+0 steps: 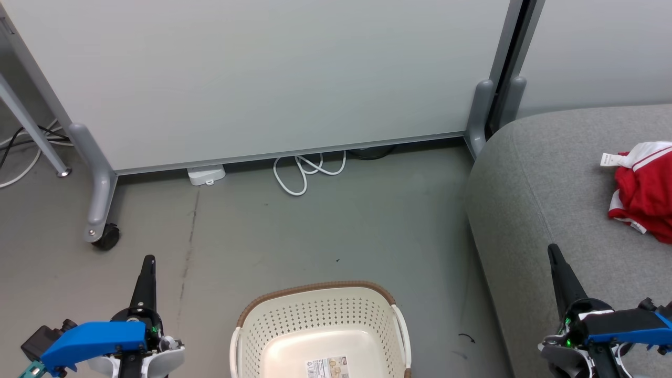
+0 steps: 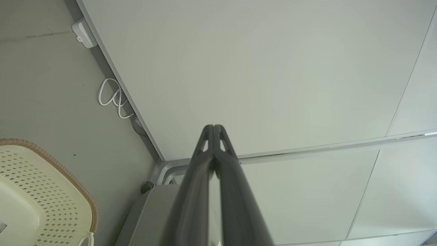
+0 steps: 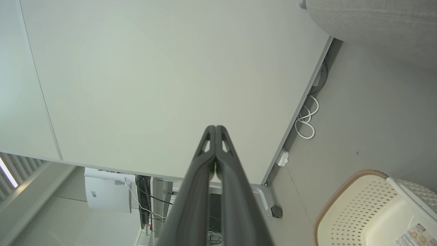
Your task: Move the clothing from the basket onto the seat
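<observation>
The basket (image 1: 315, 287) stands on the floor at the bottom centre, cream-white with a brown rim, and its floor shows just a paper label. The clothing (image 1: 643, 194), red with white trim, lies crumpled on the grey seat (image 1: 535, 173) at the right edge. My left gripper (image 1: 149, 260) is shut and holds nothing, hanging over the floor left of the basket. My right gripper (image 1: 552, 249) is shut and holds nothing, over the seat's front edge, well short of the clothing. In the wrist views the left gripper (image 2: 213, 127) and right gripper (image 3: 215, 127) have their tips pressed together, with the basket (image 2: 61, 167) (image 3: 358, 205) off to the side.
A pale partition panel (image 1: 262, 79) on grey feet with a castor (image 1: 107, 236) stands behind the basket. A white cable loop (image 1: 304, 173) and a white adapter (image 1: 206, 175) lie at its base. A metal leg (image 1: 31, 131) stands at far left. Bare grey floor lies between the panel and the basket.
</observation>
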You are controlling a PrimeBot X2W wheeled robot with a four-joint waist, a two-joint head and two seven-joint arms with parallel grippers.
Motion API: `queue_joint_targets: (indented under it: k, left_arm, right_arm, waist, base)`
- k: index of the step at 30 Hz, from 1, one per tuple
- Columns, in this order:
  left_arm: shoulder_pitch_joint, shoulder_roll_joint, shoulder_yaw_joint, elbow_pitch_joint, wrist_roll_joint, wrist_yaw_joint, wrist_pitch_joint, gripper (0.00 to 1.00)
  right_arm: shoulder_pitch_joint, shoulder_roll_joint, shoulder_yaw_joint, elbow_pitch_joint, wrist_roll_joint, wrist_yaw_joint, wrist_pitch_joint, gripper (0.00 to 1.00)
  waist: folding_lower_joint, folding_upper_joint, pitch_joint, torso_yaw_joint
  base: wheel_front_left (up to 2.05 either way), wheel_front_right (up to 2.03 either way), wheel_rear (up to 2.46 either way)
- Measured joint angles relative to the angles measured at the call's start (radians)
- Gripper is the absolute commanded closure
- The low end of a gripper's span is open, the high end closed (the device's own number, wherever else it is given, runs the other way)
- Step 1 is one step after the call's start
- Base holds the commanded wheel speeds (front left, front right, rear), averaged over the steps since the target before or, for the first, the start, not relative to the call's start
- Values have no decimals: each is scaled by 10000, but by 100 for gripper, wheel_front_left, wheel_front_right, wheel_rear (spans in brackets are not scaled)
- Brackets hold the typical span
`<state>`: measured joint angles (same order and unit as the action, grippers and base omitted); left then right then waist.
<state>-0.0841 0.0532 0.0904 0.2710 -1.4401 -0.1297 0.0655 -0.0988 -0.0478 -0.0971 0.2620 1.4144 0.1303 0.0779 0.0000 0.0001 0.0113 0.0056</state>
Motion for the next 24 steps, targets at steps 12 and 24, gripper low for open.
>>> queue_joint_targets:
  k: [12, 24]
  left_arm:
    - [-65, -12, 109, -111, -784, 0, 215, 100]
    - [-163, -21, 211, -217, -1498, 0, 435, 100]
  right_arm:
    - [-10, -2, -77, -75, 886, 0, 178, 100]
    - [-18, -4, -146, -142, 1732, 0, 313, 100]
  waist:
    - [0, 0, -36, -25]
    - [0, 0, -72, -50]
  base:
    - [0, 0, 0]
    - [0, 0, 0]
